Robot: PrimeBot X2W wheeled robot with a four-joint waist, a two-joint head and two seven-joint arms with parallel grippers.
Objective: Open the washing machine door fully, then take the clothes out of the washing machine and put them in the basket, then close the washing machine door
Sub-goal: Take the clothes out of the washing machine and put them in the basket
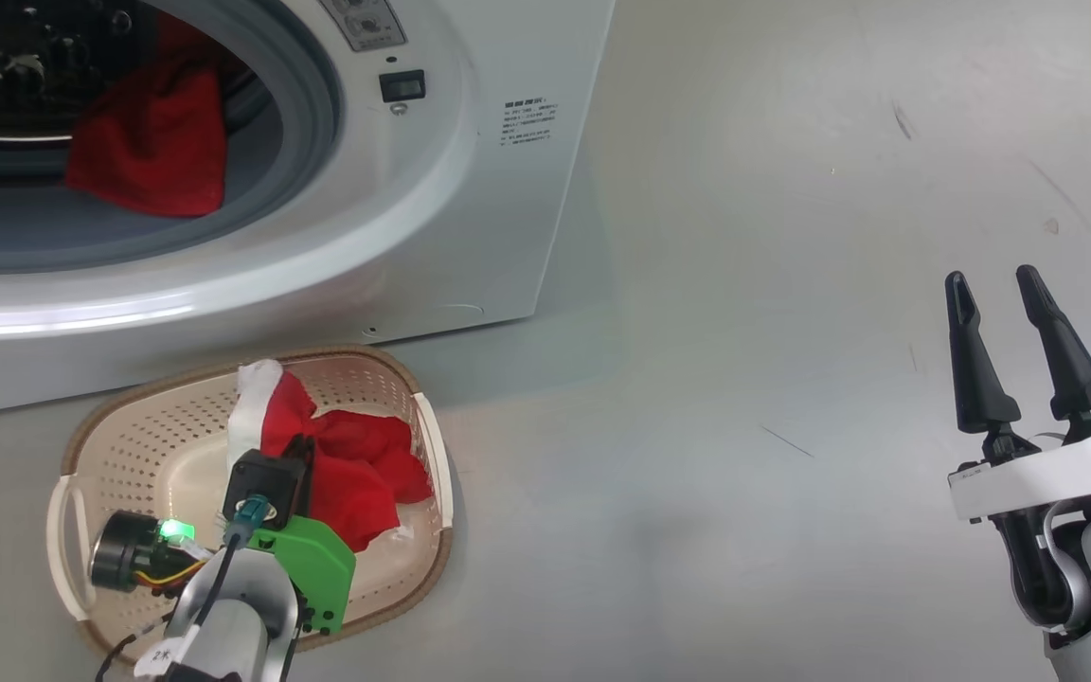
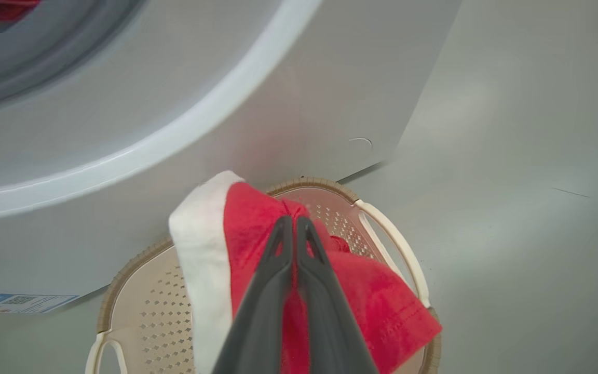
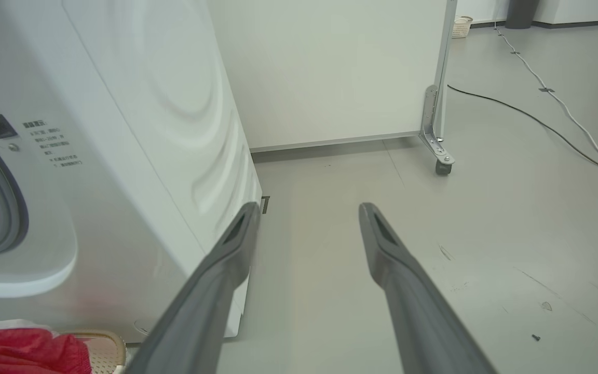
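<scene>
The washing machine [image 1: 470, 189] stands open at the top left, and red clothes [image 1: 152, 142] lie on the grey ring at the drum's mouth. The washing machine door is out of view. On the floor in front sits the cream basket [image 1: 129, 426]. My left gripper [image 2: 294, 221] hangs over the basket [image 2: 138, 311], shut on a red and white garment [image 2: 382, 306] that droops from its tips into the basket. That garment [image 1: 356, 474] rises above the rim beside my left wrist. My right gripper [image 1: 991, 284] stands open over bare floor to the right, holding nothing.
A white panel on a castor [image 3: 436, 166] stands behind the machine [image 3: 148, 156]. Cables [image 3: 538, 119] run across the grey floor at the far right, and another small basket [image 3: 462, 26] sits in the distance. A blue sticker [image 2: 18, 303] marks the machine's lower front.
</scene>
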